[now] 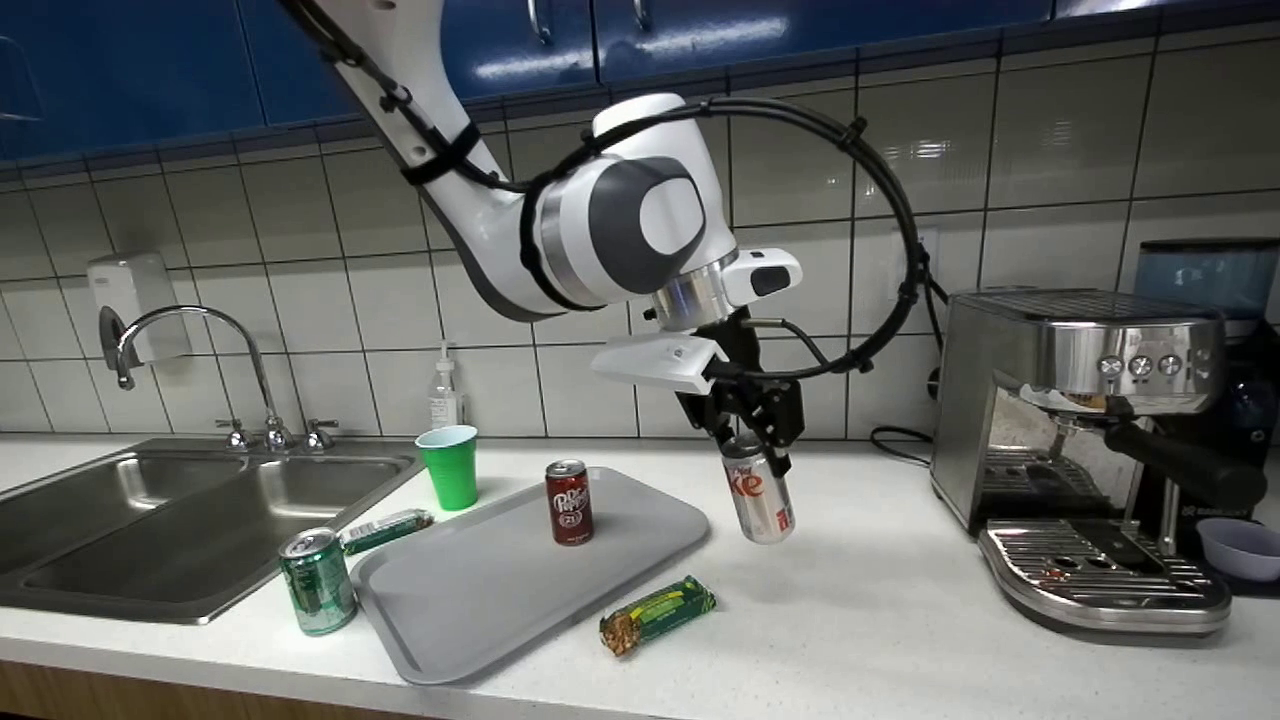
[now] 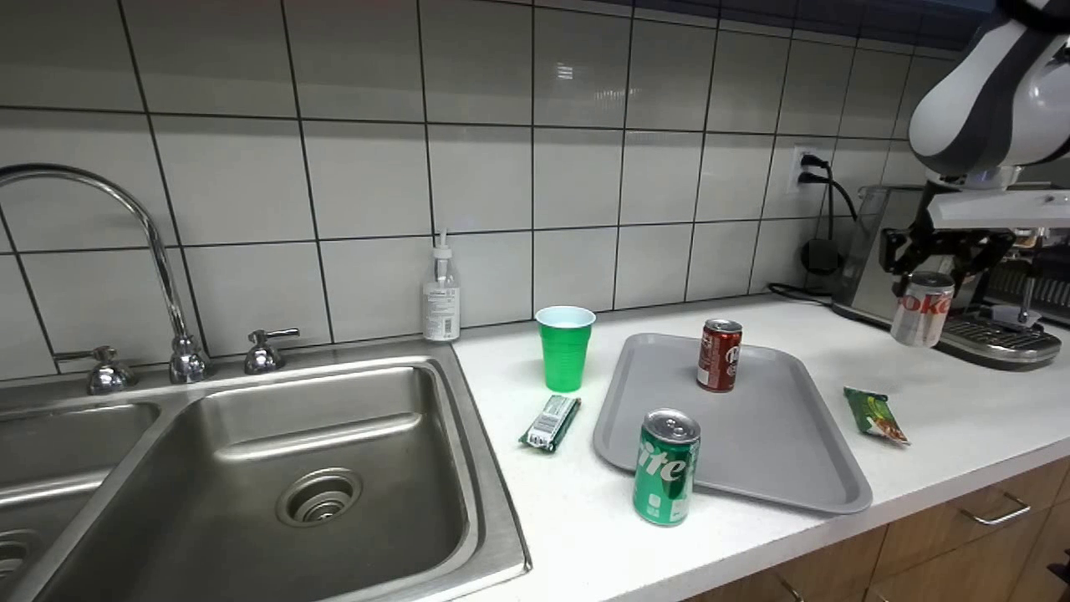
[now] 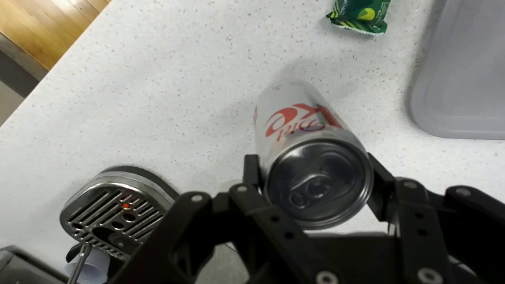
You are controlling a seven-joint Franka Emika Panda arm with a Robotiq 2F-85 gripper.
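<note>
A silver Diet Coke can (image 1: 762, 505) is gripped between the black fingers of my gripper (image 3: 315, 175), which touch it on both sides near its top. In the wrist view the lid of this can faces the camera. It hangs tilted and appears to be off the counter, to the right of the grey tray (image 1: 470, 590) in an exterior view. On that tray stands a dark red Dr Pepper can (image 1: 570, 510), upright. A green-wrapped bar (image 1: 660, 615) lies on the counter between the tray's front right side and the counter's front edge.
A steel espresso machine (image 1: 1085, 345) stands right of the gripper. Left of the tray are a green Sprite can (image 2: 666, 472), a green cup (image 2: 565, 355) and another wrapped bar (image 2: 552, 424). Beyond them lie the sink (image 2: 334, 443) and a pump bottle (image 2: 441, 301).
</note>
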